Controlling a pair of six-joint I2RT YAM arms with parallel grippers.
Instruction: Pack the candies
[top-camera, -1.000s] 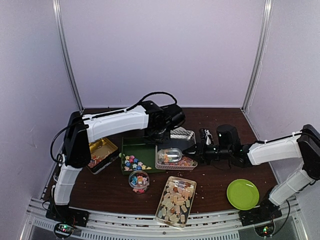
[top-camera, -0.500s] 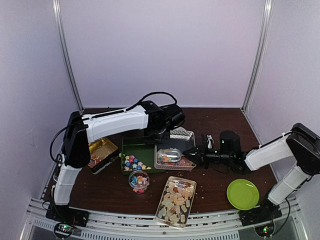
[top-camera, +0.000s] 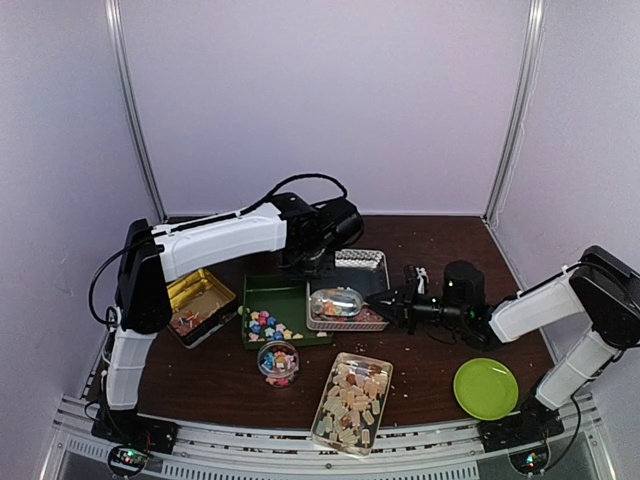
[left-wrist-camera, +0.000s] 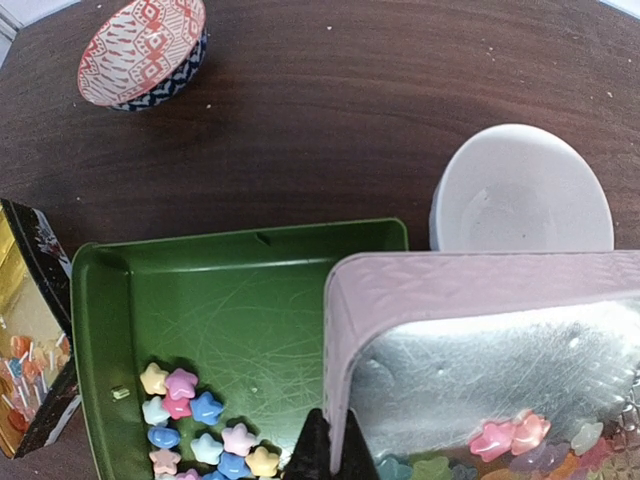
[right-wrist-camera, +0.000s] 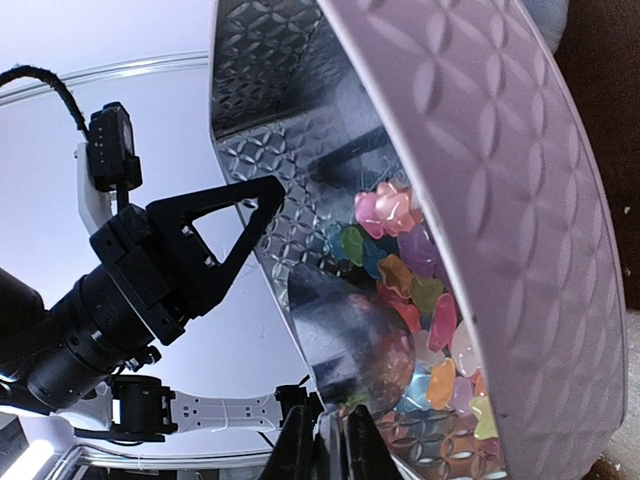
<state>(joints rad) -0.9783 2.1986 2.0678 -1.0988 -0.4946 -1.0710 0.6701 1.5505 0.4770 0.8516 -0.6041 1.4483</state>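
A pink tin with an embossed silver inside holds coloured star candies and is raised and tilted. My left gripper is shut on its wall; in the left wrist view the two fingertips pinch the pink rim. My right gripper is shut on the handle of a clear scoop, whose bowl lies inside the tin among the candies. More star candies lie in a green tray. Beige chunky candies fill a clear rectangular box.
A small round cup of candies stands in front of the green tray. A gold tin is at the left, a green plate at the right front. A white bowl and a patterned bowl stand behind the tin.
The pink tin has barely moved with my left gripper. My right arm lowered its forearm early on, still holding the scoop in the tin.
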